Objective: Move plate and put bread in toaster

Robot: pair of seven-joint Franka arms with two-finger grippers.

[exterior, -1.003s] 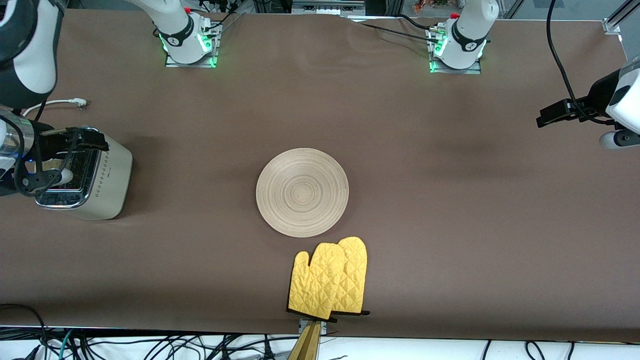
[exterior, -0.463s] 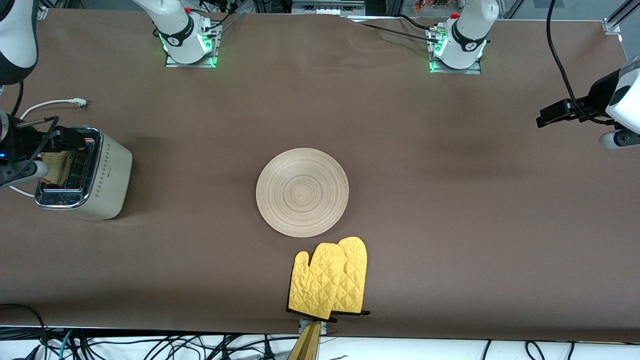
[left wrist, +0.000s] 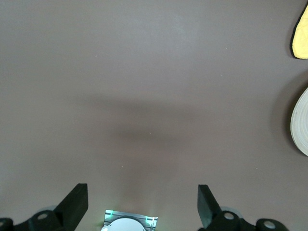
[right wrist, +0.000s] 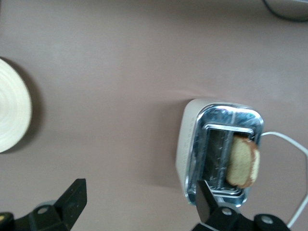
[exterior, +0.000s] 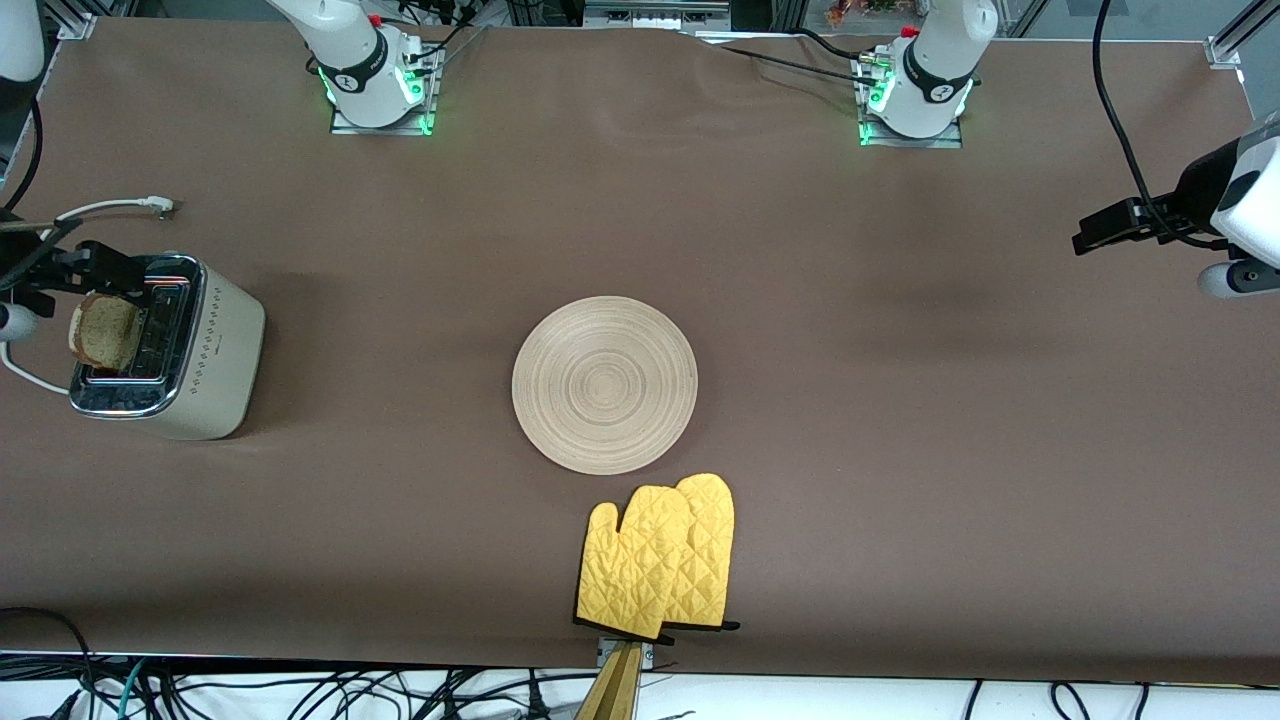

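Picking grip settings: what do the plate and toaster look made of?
Plate: seemingly wood, matte pale beige, with concentric ring grain. Toaster: cream body, probably plastic or painted metal, a dotted pattern on its side; its top is shiny, mirror-like chrome around the slots.

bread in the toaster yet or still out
In, but not fully down. The bread stands upright in one slot of the toaster, most of the slice sticking up above the chrome top; neither gripper holds it.
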